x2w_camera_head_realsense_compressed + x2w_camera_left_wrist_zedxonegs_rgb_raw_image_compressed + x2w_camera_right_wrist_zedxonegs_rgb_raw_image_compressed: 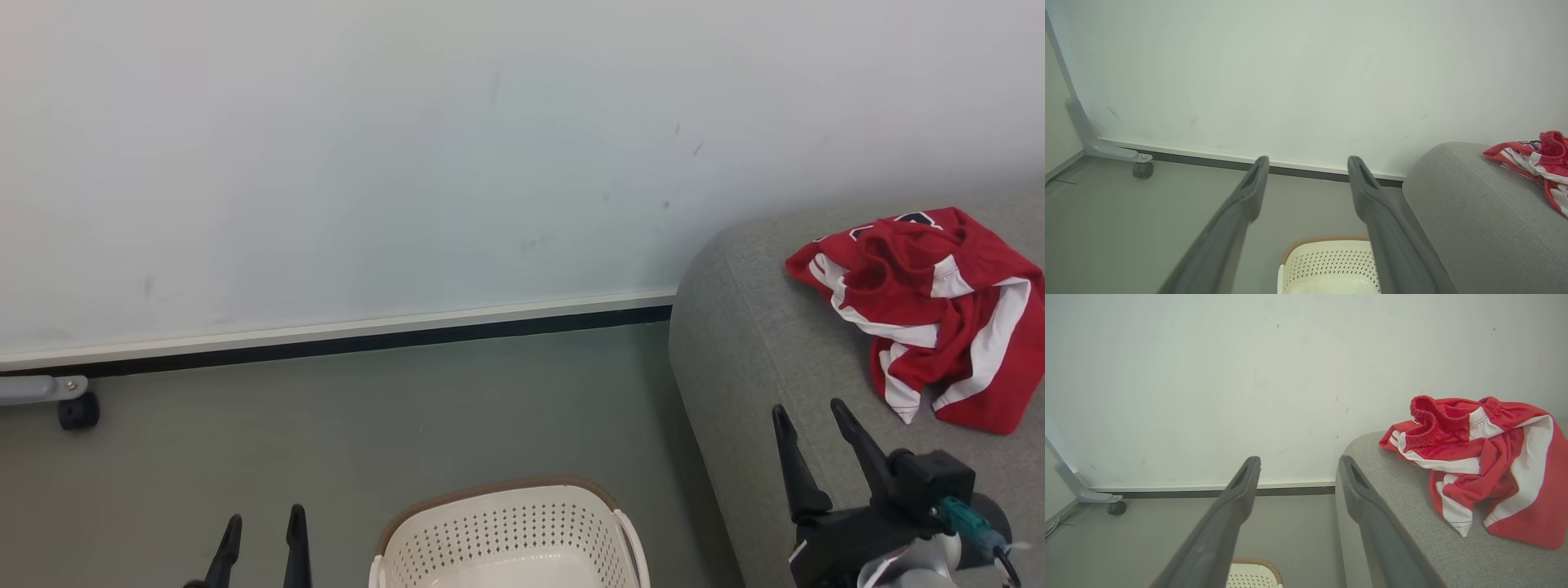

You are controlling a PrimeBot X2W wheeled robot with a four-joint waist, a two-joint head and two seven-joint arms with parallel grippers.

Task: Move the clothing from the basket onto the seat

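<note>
The clothing, a crumpled red-and-white heap, lies on the seat, ahead and to the right of your right hand, which is nearer and spread empty; your left hand gapes empty beside the basket, whose visible part holds nothing.

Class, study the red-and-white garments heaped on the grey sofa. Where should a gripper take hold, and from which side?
Probably the gathered elastic waistband of the red-and-white striped garments, approached from above: that ridge stands up off the grey woven-fabric sofa, so open jaws can straddle it.
</note>
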